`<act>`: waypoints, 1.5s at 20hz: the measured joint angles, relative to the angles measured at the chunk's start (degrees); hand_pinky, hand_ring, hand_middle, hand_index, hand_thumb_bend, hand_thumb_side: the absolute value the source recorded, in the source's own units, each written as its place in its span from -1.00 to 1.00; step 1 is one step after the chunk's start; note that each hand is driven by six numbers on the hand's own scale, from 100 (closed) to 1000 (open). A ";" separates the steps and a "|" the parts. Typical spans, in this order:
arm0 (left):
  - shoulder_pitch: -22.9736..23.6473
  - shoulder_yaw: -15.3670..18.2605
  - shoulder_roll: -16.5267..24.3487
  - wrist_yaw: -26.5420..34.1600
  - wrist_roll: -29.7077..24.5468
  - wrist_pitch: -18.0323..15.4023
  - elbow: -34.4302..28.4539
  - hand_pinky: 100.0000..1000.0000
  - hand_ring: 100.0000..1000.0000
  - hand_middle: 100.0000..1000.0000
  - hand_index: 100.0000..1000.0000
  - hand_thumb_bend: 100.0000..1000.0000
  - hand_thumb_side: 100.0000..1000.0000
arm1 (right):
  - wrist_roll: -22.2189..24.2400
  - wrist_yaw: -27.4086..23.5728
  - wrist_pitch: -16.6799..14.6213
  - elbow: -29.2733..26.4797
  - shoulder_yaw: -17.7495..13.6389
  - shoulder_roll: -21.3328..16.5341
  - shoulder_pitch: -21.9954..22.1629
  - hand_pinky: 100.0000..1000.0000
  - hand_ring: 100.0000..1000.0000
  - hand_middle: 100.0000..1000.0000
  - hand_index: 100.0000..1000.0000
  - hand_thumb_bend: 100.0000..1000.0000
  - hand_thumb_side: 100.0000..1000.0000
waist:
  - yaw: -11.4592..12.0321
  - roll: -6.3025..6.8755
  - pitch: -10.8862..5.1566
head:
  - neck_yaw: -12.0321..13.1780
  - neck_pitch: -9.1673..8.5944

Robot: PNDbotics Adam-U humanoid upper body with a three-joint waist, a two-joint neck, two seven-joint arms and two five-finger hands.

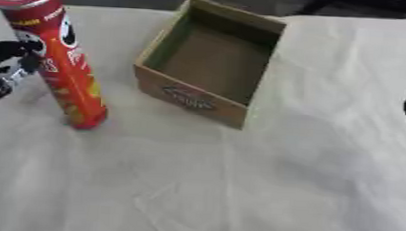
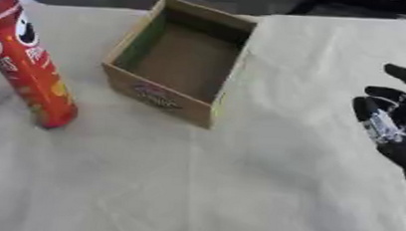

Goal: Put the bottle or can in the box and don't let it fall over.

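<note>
Pringles can (image 1: 59,55), standing left of the cardboard box (image 1: 211,63): left hand (image 1: 6,70) is touching it, grasp indeterminate; wrapping mid-body and lifting plumb is advisable.

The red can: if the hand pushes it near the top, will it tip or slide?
The red can is tall and narrow on a small base, so it would probably tip. Its round body would likely roll afterwards. The cloth beneath probably hinders sliding.

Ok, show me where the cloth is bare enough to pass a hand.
Bare: the near cloth below the red can and the box, and the strip between box and right hand. Crowded: the left edge, where the left hand sits against the can.
</note>
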 measured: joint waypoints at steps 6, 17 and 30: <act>0.33 0.00 0.01 -1.71 -1.94 -1.61 -2.16 1.00 1.00 0.61 0.84 0.21 -0.08 | 0.00 -0.02 0.00 0.00 0.00 0.00 0.00 0.45 0.36 0.64 0.50 -0.27 -0.84 | 0.03 0.00 0.00 | -0.15 0.00; 0.02 -0.29 0.02 -1.27 -7.05 -5.85 -3.14 1.00 1.00 0.61 0.83 0.04 -0.47 | 0.01 -0.09 0.01 0.00 0.00 0.00 -0.01 0.45 0.37 0.64 0.50 -0.27 -0.84 | 0.03 -0.19 0.00 | -0.20 -0.03; -1.87 -1.31 0.06 -2.48 -9.90 -6.12 -0.19 1.00 1.00 0.57 0.77 0.05 -0.45 | 0.06 -0.10 0.06 0.00 0.01 0.00 -0.09 0.45 0.37 0.64 0.50 -0.28 -0.84 | -0.14 -0.28 0.00 | -0.09 -0.47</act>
